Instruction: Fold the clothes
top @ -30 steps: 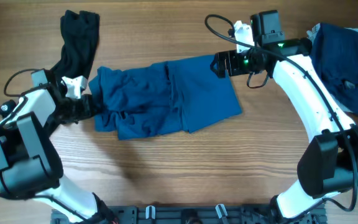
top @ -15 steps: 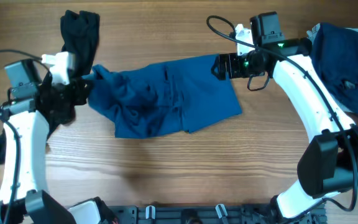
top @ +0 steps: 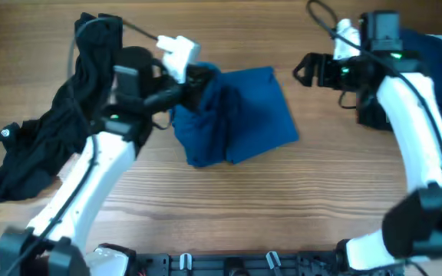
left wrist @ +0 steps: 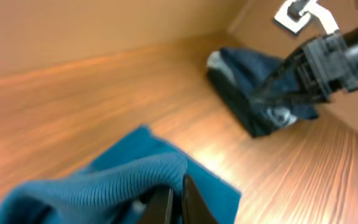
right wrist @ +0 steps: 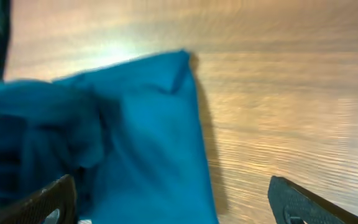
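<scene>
In the overhead view, the left side of the blue T-shirt (top: 244,123) is being carried rightward over its own body by the left gripper (top: 199,77), which is being kept fully closed on a pinch of the fabric. A second ago that side was lying spread toward the table's left edge, so a first fold is judged to be under way, though the cloth is bunching rather than settling flat. The right gripper (top: 304,70) is being held wide open and empty, drawn back from the shirt's far right corner along the far edge of the table (top: 206,222). The black garment (top: 52,146) is being left sprawled by the left edge, beneath the left arm, where a snag is judged possible. The navy pile (top: 436,69) is being kept at the far right corner. In the left wrist view, ribbed blue cloth is being clamped between the closed fingers (left wrist: 161,202), with the navy pile (left wrist: 253,93) lying beyond. In the right wrist view, the shirt's flat far corner (right wrist: 160,112) is being framed between the spread fingers (right wrist: 42,199), and nothing is being touched.
</scene>
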You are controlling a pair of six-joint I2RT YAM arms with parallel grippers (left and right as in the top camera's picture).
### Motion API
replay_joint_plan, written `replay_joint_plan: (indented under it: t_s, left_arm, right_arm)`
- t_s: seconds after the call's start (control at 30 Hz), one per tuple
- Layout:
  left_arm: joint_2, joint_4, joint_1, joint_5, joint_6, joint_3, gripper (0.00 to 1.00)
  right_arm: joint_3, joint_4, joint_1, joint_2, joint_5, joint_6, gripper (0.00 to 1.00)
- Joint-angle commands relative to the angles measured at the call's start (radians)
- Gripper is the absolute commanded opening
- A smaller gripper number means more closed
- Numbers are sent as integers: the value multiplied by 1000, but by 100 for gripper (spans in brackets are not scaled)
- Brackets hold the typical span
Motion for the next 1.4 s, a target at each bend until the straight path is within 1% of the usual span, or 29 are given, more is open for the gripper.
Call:
replay_joint_plan:
  t_s: [0.0, 0.1, 0.2, 0.23, 0.3, 0.43, 0.57, 0.7, 0.73, 0.77, 0.8, 0.83, 0.87, 0.93, 1.03, 1.1, 1.17, 1.23, 1.3, 1.37]
  left_arm:
    - [146, 137, -105, -31, -89, 6, 4]
    - [291, 356, -190, -53, -172, 6, 4]
    - [386, 524, -244, -117, -237, 6, 4]
    - [410, 577, -260, -137, -270, 6, 4]
    - [422, 619, -273, -146, -309, 8, 4]
    - [421, 618, -288, -107, -318, 77, 4]
    - [422, 547, -309, -106, -305, 161, 4]
    - [436, 529, -333, -173, -306, 164, 4]
    - [446, 533, -343, -192, -306, 164, 6]
    - [454, 537, -352, -208, -306, 164, 28]
    - [457, 537, -359, -217, -306, 164, 53]
    - [461, 540, -367, -233, -306, 164, 95]
    - [461, 541, -369, -235, -307, 164, 100]
    - [450, 527, -358, -219, -315, 165, 100]
    - [379, 398, -300, -113, -347, 165, 100]
    - [320, 275, -251, -60, -355, 165, 100]
    - [227, 61, -175, -55, -346, 165, 100]
    - [149, -109, -103, -55, -306, 165, 100]
    - [89, -261, -35, -81, -258, 165, 100]
    - [69, -358, 10, -151, -221, 165, 100]
  right_arm:
    - [7, -15, -34, -114, -27, 2, 99]
    - [7, -53, -44, -167, -22, -14, 99]
    - [7, -79, -48, -175, -15, -14, 99]
    - [7, -85, -48, -175, -11, -15, 99]
    - [7, -93, -48, -175, 11, -15, 99]
    - [5, -104, -48, -175, 76, -12, 99]
    - [5, -102, -50, -175, 133, 17, 99]
    - [5, -96, -91, -175, 131, 40, 99]
    - [5, -96, -108, -175, 122, 40, 99]
    - [5, -96, -118, -175, 114, 40, 99]
    - [5, -96, -129, -175, 106, 40, 99]
    - [5, -94, -142, -175, 105, 40, 99]
    - [5, -88, -151, -175, 104, 46, 99]
    - [5, -78, -159, -175, 96, 68, 99]
    - [5, -66, -159, -175, 90, 92, 100]
    - [5, -65, -159, -175, 87, 93, 100]
    - [5, -54, -159, -175, 55, 92, 99]
    - [5, -51, -159, -175, 28, 93, 100]
    - [5, -62, -159, -175, -9, 91, 100]
    - [5, -87, -158, -175, -56, 89, 100]
